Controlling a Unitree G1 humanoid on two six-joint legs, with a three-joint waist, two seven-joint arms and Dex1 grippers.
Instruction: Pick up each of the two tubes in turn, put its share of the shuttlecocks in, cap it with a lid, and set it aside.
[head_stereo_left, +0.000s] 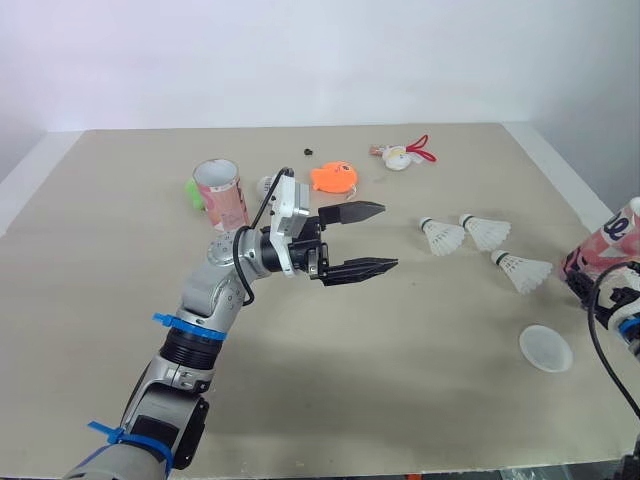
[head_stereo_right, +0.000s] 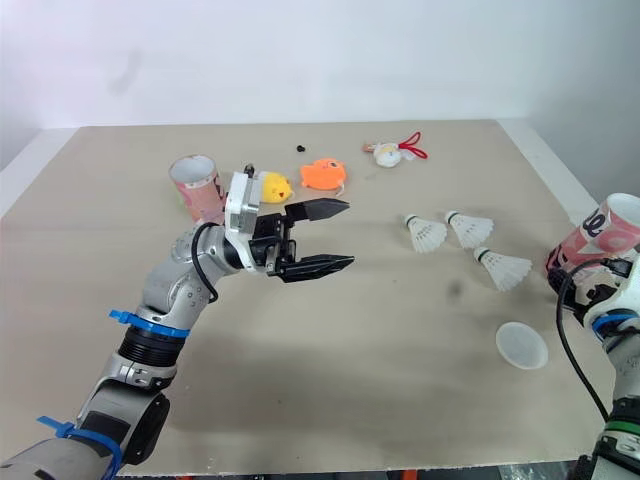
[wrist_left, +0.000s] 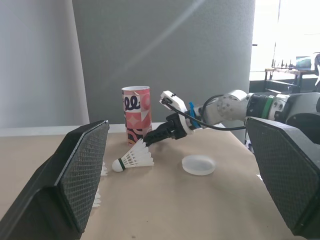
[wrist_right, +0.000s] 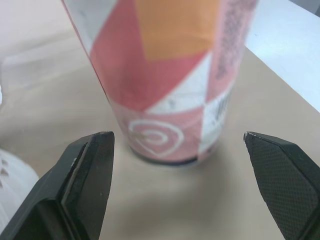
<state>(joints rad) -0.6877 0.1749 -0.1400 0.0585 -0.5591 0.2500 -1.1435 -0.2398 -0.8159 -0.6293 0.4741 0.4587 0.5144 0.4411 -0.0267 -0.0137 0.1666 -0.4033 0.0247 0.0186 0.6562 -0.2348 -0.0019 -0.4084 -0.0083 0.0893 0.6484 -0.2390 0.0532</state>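
Note:
One pink patterned tube (head_stereo_left: 222, 193) stands upright at the back left of the table. The other tube (head_stereo_left: 606, 243) stands at the right edge. My right gripper (wrist_right: 177, 145) is open, with that tube (wrist_right: 165, 75) just beyond its fingertips and untouched. Three white shuttlecocks (head_stereo_left: 441, 235) (head_stereo_left: 486, 231) (head_stereo_left: 524, 270) lie right of centre. A round translucent lid (head_stereo_left: 546, 348) lies on the table nearer than them. My left gripper (head_stereo_left: 365, 240) hangs open and empty above the table's middle, pointing right toward the shuttlecocks. In the left wrist view I see a shuttlecock (wrist_left: 134, 157), the lid (wrist_left: 198, 165) and the right tube (wrist_left: 136, 112).
An orange fish toy (head_stereo_left: 333, 177), a yellow toy (head_stereo_right: 274, 186) and a green object (head_stereo_left: 194, 192) sit near the left tube. A white and red trinket (head_stereo_left: 402, 156) and a small black bit (head_stereo_left: 308, 151) lie at the back. The table edge (head_stereo_left: 560, 170) runs close to the right tube.

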